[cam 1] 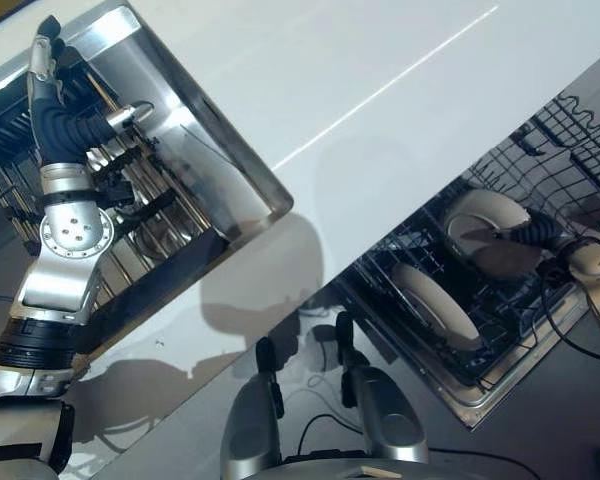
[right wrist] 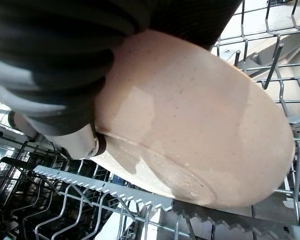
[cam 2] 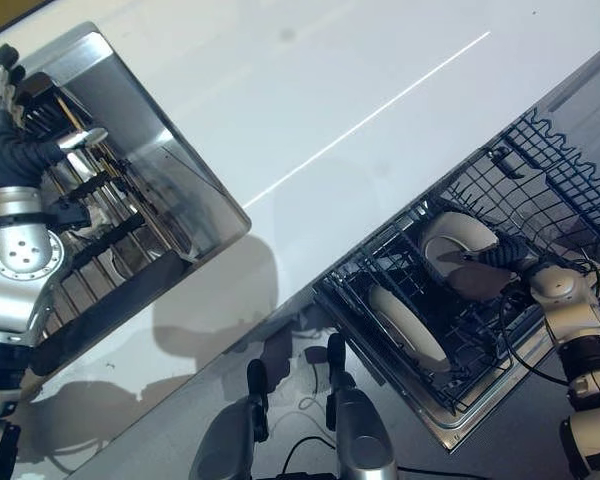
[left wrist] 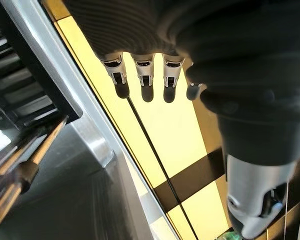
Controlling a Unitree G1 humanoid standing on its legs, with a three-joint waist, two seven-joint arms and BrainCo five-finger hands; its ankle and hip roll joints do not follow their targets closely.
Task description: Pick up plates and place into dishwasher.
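Note:
My right hand reaches into the dishwasher's wire rack and is shut on a beige plate. The right wrist view shows that plate on edge above the grey tines, pinched between the thumb and the covered palm. A second beige plate stands upright in the rack, a little nearer to me. My left hand is raised over a steel dish rack at the far left, its fingers straight and holding nothing.
A white counter runs between the steel dish rack and the dishwasher. The dish rack's dark rods lie under my left forearm. The upper dishwasher basket sits at the far right.

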